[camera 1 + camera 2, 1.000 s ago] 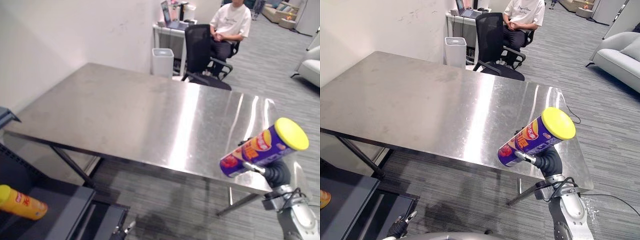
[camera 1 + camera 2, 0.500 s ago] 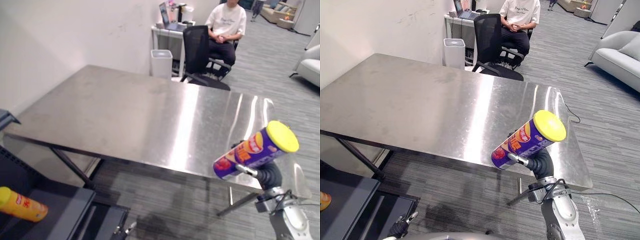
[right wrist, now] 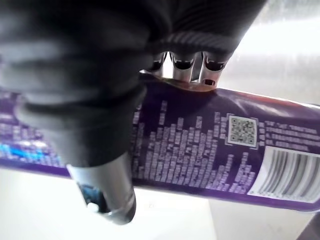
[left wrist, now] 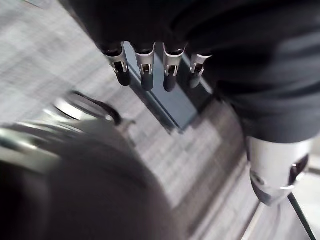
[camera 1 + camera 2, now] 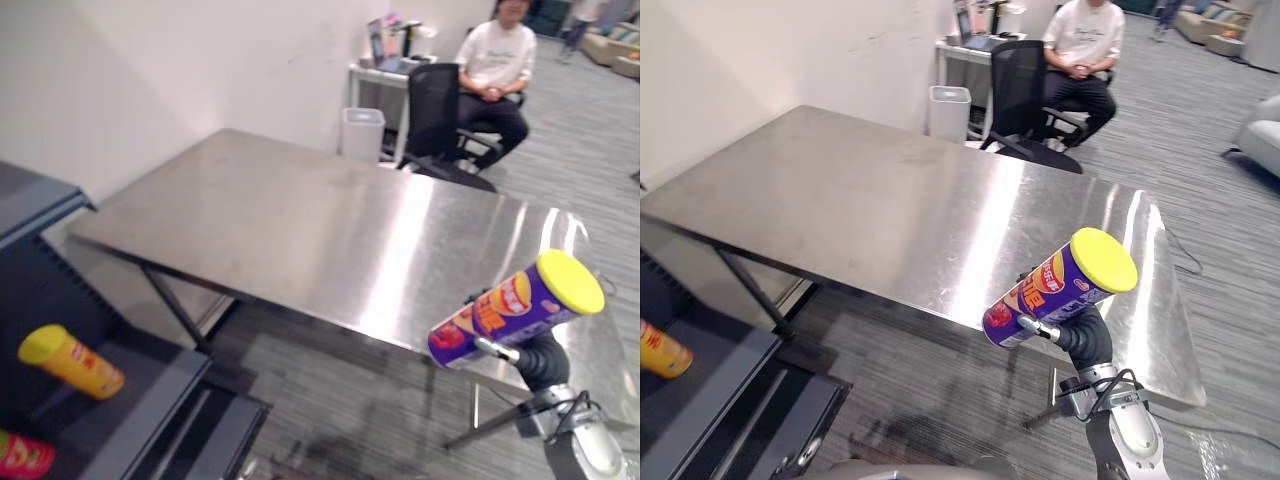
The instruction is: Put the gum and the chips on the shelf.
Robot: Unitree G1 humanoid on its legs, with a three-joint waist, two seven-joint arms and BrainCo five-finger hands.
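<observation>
A purple chips can (image 5: 505, 308) with a yellow lid is held tilted in the air off the near right corner of the steel table (image 5: 330, 230), lid end up. My right hand (image 5: 541, 360) is shut on it from below. In the right wrist view its fingers (image 3: 183, 61) and thumb wrap the can (image 3: 210, 150). A yellow cylindrical container (image 5: 72, 361) stands on the dark shelf (image 5: 150, 410) at the lower left. My left hand (image 4: 144, 70) hangs over the floor with its fingers straight and holds nothing.
A red-and-green package (image 5: 22, 456) lies lower on the shelf. At the far side of the room a person (image 5: 497, 70) sits on a black office chair (image 5: 440, 110) by a desk, with a white bin (image 5: 361, 132) beside it.
The camera has swung left, so more of the shelf and the yellow container shows. The chips can stays in my right hand at about the same spot off the table's corner.
</observation>
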